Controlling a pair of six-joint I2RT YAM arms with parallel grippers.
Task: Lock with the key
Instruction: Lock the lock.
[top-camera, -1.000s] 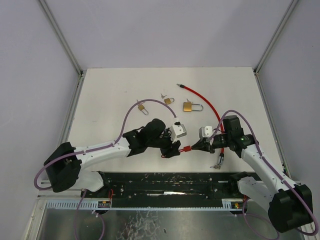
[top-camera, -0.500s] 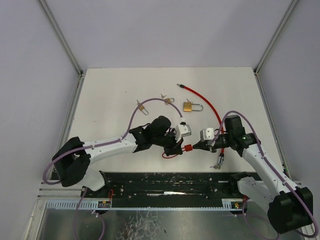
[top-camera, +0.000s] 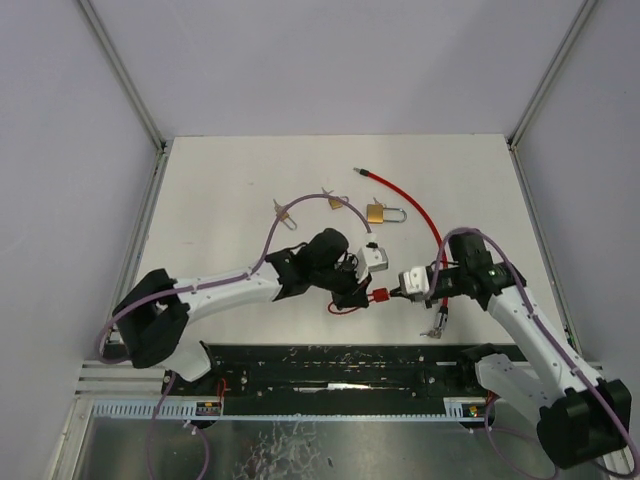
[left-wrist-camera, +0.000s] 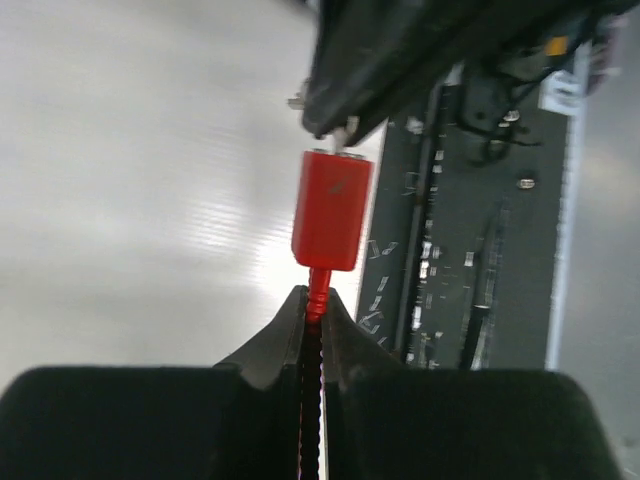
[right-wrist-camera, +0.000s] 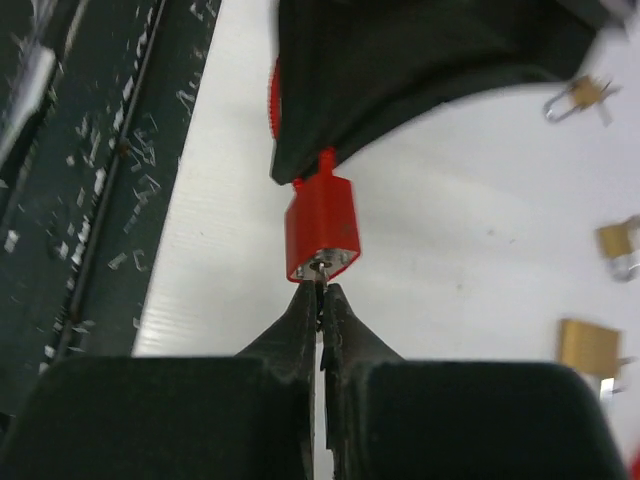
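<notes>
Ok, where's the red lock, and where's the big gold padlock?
red lock (left-wrist-camera: 332, 210): left wrist view, middle of its red body.
big gold padlock (top-camera: 376, 213): top view, on its brass body.

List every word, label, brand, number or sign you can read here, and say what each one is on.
No text is readable in any view.
Red lock body: only a faint dark mark, no letters.
Brass padlock: too small to make out any brand.
White sticker and yellow tag, upper right of the left wrist view: blurred, unreadable.
</notes>
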